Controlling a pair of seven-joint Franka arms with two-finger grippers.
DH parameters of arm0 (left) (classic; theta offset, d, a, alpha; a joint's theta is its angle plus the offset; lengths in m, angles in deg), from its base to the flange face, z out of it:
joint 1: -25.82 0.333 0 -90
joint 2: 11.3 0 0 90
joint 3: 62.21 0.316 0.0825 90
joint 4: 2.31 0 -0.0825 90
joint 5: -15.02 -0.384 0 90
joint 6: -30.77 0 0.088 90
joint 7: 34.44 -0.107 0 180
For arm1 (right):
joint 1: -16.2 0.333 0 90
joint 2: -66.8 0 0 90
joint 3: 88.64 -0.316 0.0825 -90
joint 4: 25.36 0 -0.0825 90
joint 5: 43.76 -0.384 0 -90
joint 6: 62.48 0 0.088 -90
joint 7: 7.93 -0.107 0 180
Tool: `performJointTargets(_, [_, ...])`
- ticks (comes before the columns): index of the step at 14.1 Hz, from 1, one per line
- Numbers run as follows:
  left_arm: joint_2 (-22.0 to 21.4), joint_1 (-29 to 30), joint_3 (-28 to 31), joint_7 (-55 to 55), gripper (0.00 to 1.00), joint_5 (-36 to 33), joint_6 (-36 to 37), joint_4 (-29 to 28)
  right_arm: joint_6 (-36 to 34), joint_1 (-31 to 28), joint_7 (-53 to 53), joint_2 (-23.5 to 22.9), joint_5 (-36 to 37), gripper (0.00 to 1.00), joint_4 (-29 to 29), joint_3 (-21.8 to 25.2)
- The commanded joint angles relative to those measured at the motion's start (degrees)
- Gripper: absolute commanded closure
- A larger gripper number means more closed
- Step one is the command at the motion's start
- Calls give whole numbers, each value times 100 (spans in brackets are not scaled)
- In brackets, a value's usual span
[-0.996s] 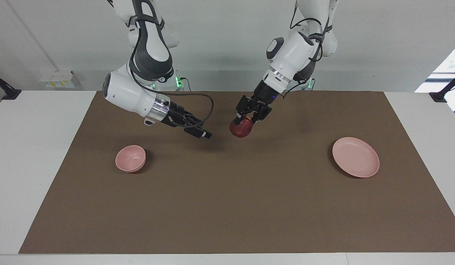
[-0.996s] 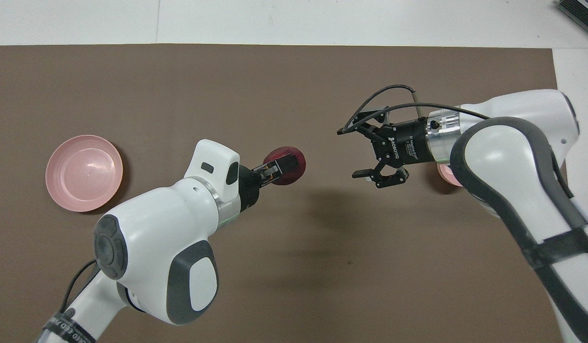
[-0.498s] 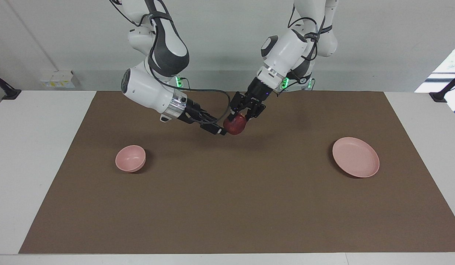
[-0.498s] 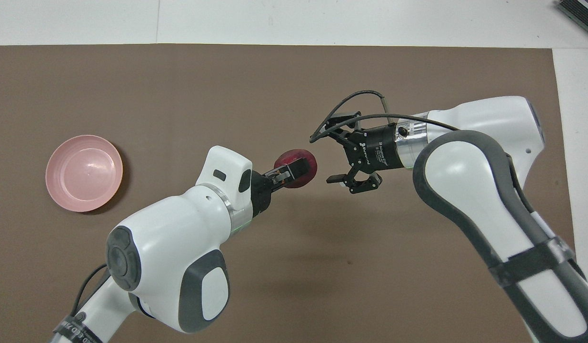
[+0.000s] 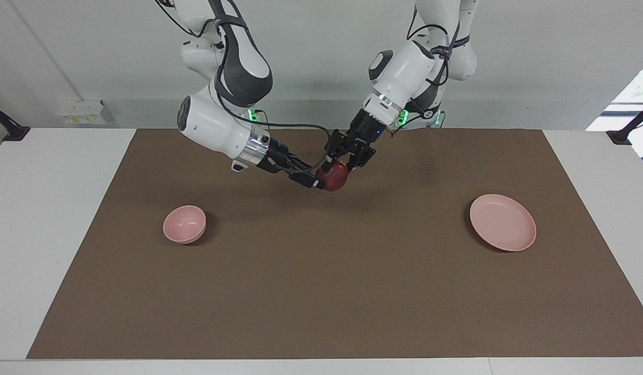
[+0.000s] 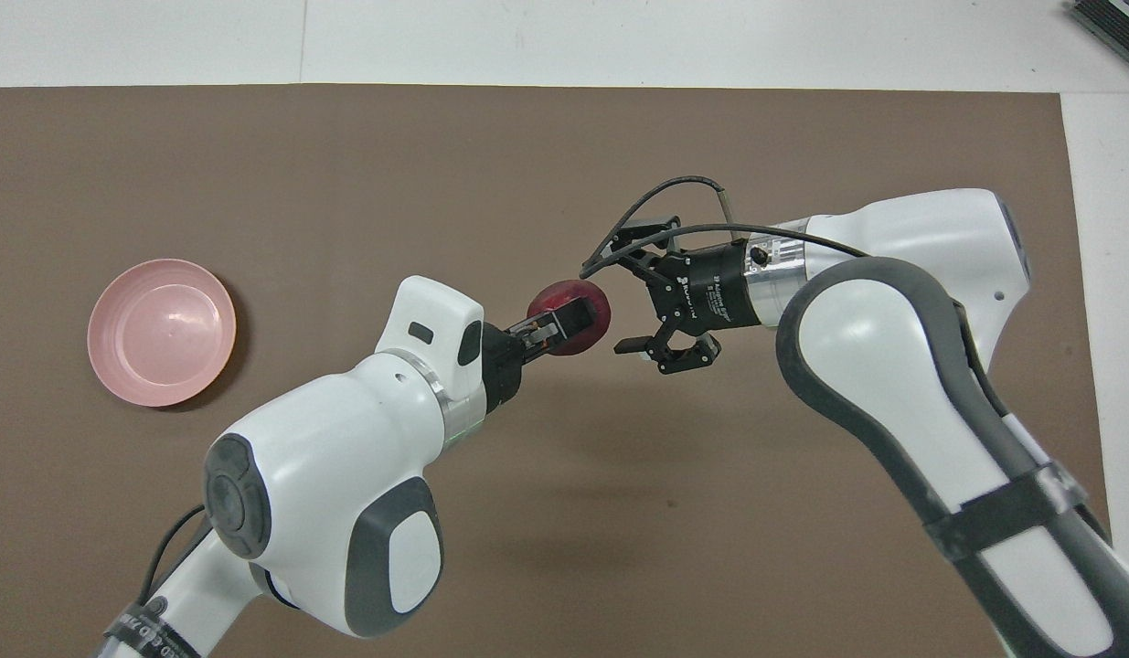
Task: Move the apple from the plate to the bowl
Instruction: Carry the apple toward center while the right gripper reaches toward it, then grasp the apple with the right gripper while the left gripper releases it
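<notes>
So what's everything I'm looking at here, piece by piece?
apple: one, dark red, held up in the air over the middle of the mat.
plate: one, pale pink, bare, on the mat toward the left arm's end of the table.
bowl: one, pale pink, nothing in it, on the mat toward the right arm's end.
mat: one, brown, covering most of the table.
table: one, white, under the mat.
left claw: one, black, on a white arm, shut on the apple over the middle of the mat.
right claw: one, black, on a white arm, open, its fingers right beside the apple.
</notes>
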Motion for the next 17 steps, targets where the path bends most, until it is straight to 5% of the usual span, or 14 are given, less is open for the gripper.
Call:
performJointTargets(1, [72,-57,-8,105,100,-4,-296,128,270,-41,-204,-11,-128,0,1,-231])
performJointTargets(9, [81,-57,-78,114,99,-4,-324,163,279,-41,-187,-126,-119,0,1,-310])
performJointTargets(12, [81,-39,-78,114,95,5,-306,163,218,-50,-152,-126,-119,91,18,-319])
performJointTargets(13, [81,-30,-78,140,94,5,-306,163,182,-50,-160,-143,-128,100,53,-319])
performJointTargets(17, [81,-13,-70,158,71,-4,-271,163,156,-59,-151,-170,-128,100,89,-319])
